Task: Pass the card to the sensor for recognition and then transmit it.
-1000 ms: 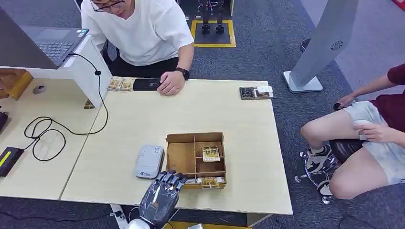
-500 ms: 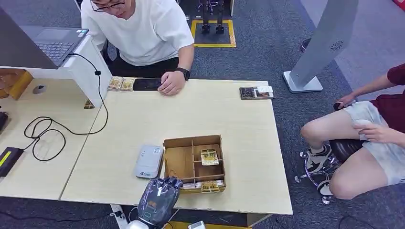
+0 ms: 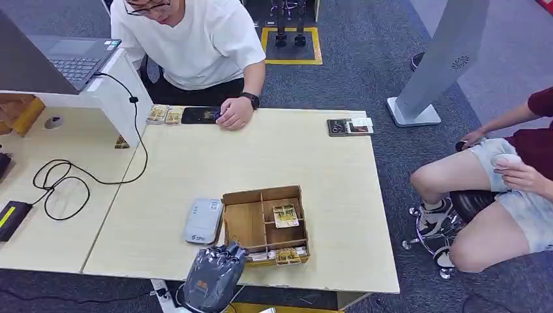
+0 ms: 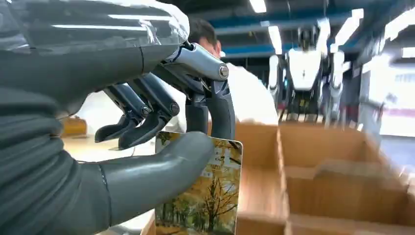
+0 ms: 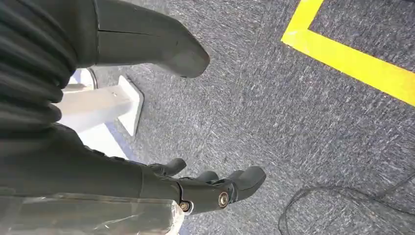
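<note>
bright even overhead light | soft shadows | left wrist background blurred | ceiling lamps glaring

Left hand pinching a card at the near desk edge; right hand hanging free.

In the head view the left hand [image 3: 214,277] comes in from below, back of the hand upward under its clear cover, fingers pointing forward and curled down at the near edge of the desk [image 3: 195,163]. From the left wrist view, the thick grey thumb presses the face of the card [image 4: 208,196] while the darker fingers [image 4: 215,105] bend down behind its upper edge, holding it upright. The right hand [image 5: 161,122] hangs over the carpeted floor, thumb and fingers apart, holding nothing.
</note>
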`<state>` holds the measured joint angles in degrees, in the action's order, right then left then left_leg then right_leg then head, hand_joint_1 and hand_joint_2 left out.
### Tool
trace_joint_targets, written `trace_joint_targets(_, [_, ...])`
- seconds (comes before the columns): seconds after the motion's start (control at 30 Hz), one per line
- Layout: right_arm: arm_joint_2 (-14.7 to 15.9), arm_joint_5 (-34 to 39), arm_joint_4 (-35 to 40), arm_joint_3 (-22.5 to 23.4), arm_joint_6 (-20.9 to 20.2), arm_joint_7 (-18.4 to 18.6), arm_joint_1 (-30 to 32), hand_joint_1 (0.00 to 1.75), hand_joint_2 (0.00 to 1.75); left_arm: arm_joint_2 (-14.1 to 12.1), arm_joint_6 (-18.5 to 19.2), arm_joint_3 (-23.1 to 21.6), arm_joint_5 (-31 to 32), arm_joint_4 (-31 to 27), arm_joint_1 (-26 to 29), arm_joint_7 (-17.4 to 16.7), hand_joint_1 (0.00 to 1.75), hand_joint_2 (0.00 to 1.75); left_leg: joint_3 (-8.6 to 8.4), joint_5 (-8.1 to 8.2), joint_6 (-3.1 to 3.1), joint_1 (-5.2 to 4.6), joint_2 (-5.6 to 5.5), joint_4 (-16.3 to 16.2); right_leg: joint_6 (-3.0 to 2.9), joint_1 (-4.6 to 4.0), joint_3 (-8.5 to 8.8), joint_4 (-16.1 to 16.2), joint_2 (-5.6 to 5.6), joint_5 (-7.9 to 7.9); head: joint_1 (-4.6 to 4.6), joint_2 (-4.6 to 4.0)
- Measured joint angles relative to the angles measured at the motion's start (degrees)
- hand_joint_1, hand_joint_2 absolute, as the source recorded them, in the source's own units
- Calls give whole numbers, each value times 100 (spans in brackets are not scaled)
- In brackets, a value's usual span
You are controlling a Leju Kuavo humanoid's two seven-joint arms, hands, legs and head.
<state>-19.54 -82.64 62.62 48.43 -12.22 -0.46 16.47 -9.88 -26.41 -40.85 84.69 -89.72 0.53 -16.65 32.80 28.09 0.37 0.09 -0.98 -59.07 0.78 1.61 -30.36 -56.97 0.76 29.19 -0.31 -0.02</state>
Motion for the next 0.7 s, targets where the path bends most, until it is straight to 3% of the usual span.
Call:
trace_joint_targets(0.23, [0,184,48,-171,22,39,141,0,175,262,-1158,411,-249,-304,215,501,175,175,0,0,0,0,0,0,2,0,0,0,-1,1,2,0])
trace_joint_targets(0.3, [0,197,63,-227,31,46,182,0,175,370,-1203,545,-400,-437,288,781,175,175,1,0,0,0,-1,0,2,0,1,0,-2,1,0,0])
trace_joint_targets(0.57, [0,314,120,-448,57,142,306,0,175,1038,-1203,1466,-1601,-870,598,2619,175,175,0,0,0,0,-1,0,2,0,1,0,-1,1,2,0])
trace_joint_targets(0.7, [-2,374,157,-536,57,175,346,0,175,1222,-1203,1786,-1775,-870,660,2765,175,175,0,0,0,0,-1,0,2,0,0,0,-2,1,2,0])
